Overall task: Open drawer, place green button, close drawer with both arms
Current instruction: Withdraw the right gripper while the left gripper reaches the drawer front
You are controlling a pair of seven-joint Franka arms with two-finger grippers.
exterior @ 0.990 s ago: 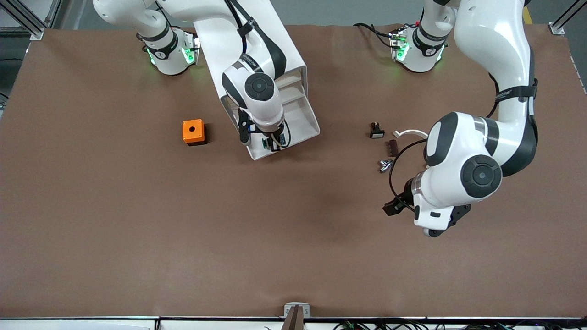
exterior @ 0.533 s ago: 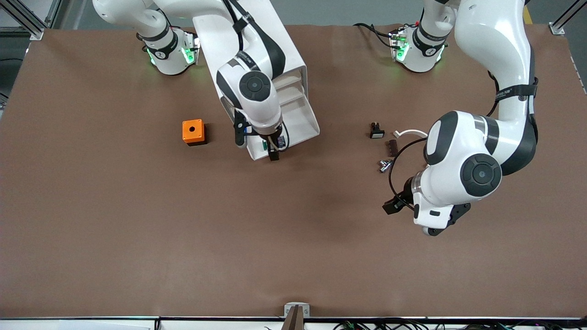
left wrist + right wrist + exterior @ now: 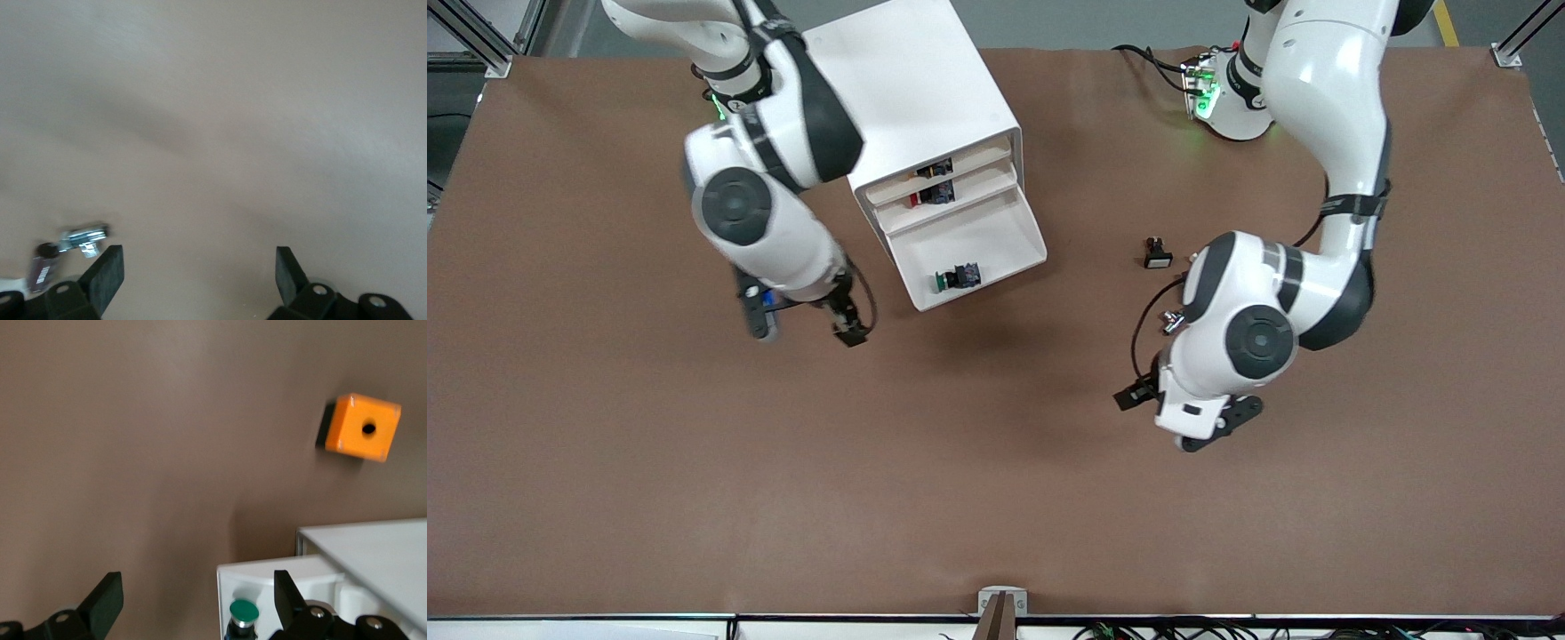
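White and boxy, the cabinet stands toward the right arm's end of the table. Its lowest drawer is pulled out and open. The two drawers above it show small dark and red parts.

Next comes the right arm, which hangs over the bare table just beside the drawer's open front. The right gripper is spread wide with nothing between its fingers. In the right wrist view the drawer's white corner sits close by one finger.

The left arm reaches over the table well apart from the cabinet. The left gripper is also spread wide and holds nothing. A small silver part lies on the table near one of its fingers.

An orange box with a hole lies on the table past the right gripper, near the cabinet.

A black switch with a white face lies between the drawer and the left arm.

Smallest is the button. It lies inside the open drawer, close to the front wall, probably on its side. Its green cap shows next to the right gripper.
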